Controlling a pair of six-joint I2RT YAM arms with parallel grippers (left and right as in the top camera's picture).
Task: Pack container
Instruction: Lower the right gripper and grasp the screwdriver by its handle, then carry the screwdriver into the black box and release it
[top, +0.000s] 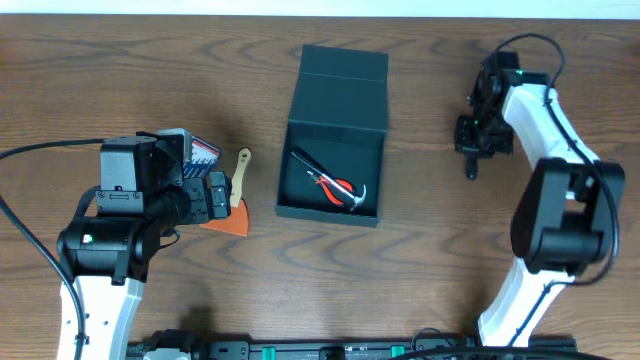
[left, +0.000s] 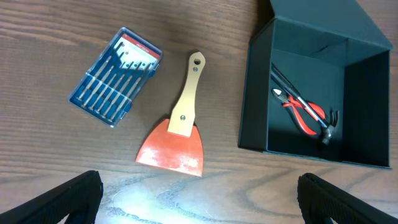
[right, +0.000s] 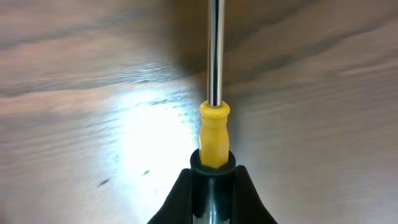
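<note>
Closest to us, our left end effector (left: 199, 183) hangs spread near an orange scraper (left: 174, 146). Beyond lie a blue screwdriver case (left: 115, 78) and the open container (left: 252, 99), mid-table (top: 420, 260), holding red pliers (left: 305, 115). Our right end effector (right: 212, 171) pinches a yellow-handled screwdriver (right: 214, 130).

From where I stand I count one dark container (top: 340, 95) on the worktop. Inside it are one pair of red-handled pliers (left: 305, 115) and one silvery tool (left: 328, 129) I can't identify. At its nine o'clock lie one orange-bladed scraper (left: 177, 134) and one blue screwdriver case (left: 115, 78). At three o'clock there is one yellow-handled screwdriver (right: 214, 140).
</note>
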